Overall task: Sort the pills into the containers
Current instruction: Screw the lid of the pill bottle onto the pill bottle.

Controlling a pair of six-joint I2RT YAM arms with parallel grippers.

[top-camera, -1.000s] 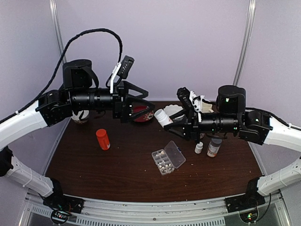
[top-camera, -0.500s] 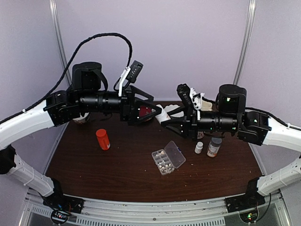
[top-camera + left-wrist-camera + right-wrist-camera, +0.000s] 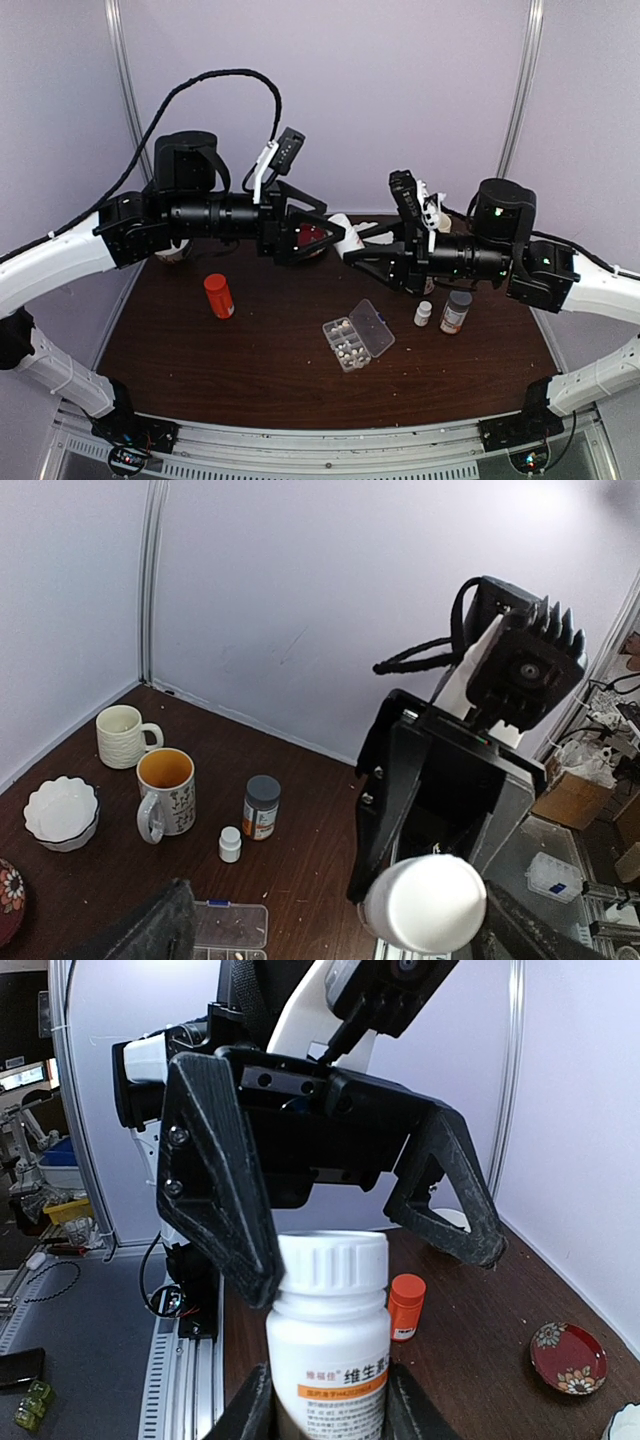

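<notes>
Held in the air behind the clear organizer box (image 3: pixel 372 330), the right jaws grip a white bottle (image 3: pixel 328 1350) around its body. The left jaws face them, spread wide on either side of the bottle's cap (image 3: pixel 333 1258). On the desk (image 3: pixel 250 355), whitish pills (image 3: pixel 343 328) lie in the box's compartments (image 3: pixel 350 348).

A small white bottle (image 3: pixel 423 313) flanks the organizer (image 3: pixel 374 327).

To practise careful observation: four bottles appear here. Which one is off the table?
The large white bottle, clamped in the right gripper in mid-air. The orange bottle, small white bottle and grey-capped bottle all stand on the table.
</notes>
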